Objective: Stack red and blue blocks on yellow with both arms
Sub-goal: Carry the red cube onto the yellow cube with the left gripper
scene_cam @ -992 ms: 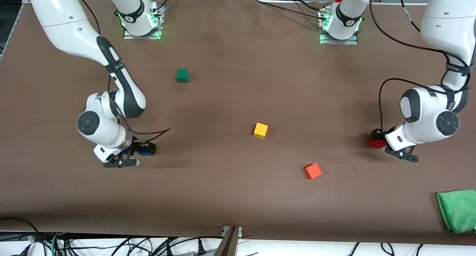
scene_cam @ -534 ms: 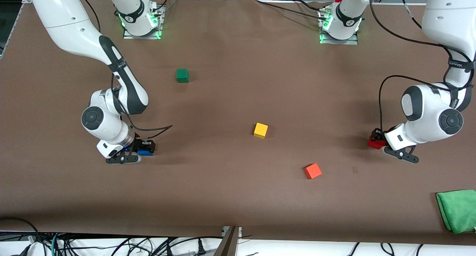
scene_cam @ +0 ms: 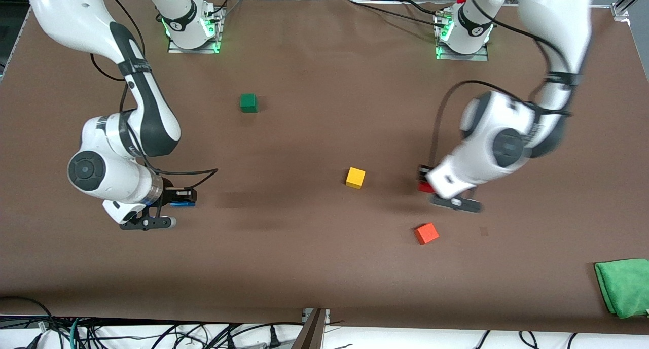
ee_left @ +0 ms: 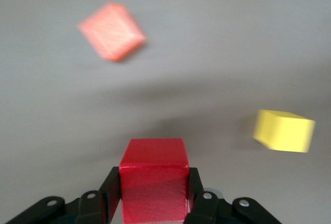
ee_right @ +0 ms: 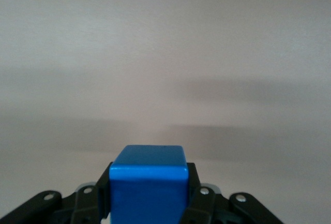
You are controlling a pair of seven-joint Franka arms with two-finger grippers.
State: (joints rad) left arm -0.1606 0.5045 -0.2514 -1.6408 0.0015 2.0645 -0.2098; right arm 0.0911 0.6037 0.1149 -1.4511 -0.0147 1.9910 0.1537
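The brown matte table (scene_cam: 314,268) carries both large white jointed arms. The left arm (scene_cam: 507,141) reaches in from its base at the table's upper edge, and its black two-finger left gripper (scene_cam: 425,182) hangs in the air over bare table between the small matte yellow cube (scene_cam: 355,177) and the left arm's end. The right arm (scene_cam: 121,151) holds its black two-finger right gripper (scene_cam: 178,197) above bare table toward the right arm's end.

A folded green cloth (scene_cam: 623,286) lies near the table edge closest to the front camera, at the left arm's end, well apart from everything else.

Of the cubes, all alike in size, the small matte dark green cube (scene_cam: 248,102) sits farther from the front camera than the yellow one and well apart from it. The lighter orange-red cube (scene_cam: 426,233) lies nearer to the front camera than the yellow cube, turned corner-on, just below the left gripper in the front view. Nothing stands on the yellow cube.

The deep crimson red cube (ee_left: 153,182) is clamped between the left gripper's fingers (ee_left: 109,193), top face level and edges square to them. The saturated blue cube (ee_right: 148,187) is pinched likewise by the right gripper's fingers (ee_right: 103,195), also square. Being cubes, neither has a long axis.
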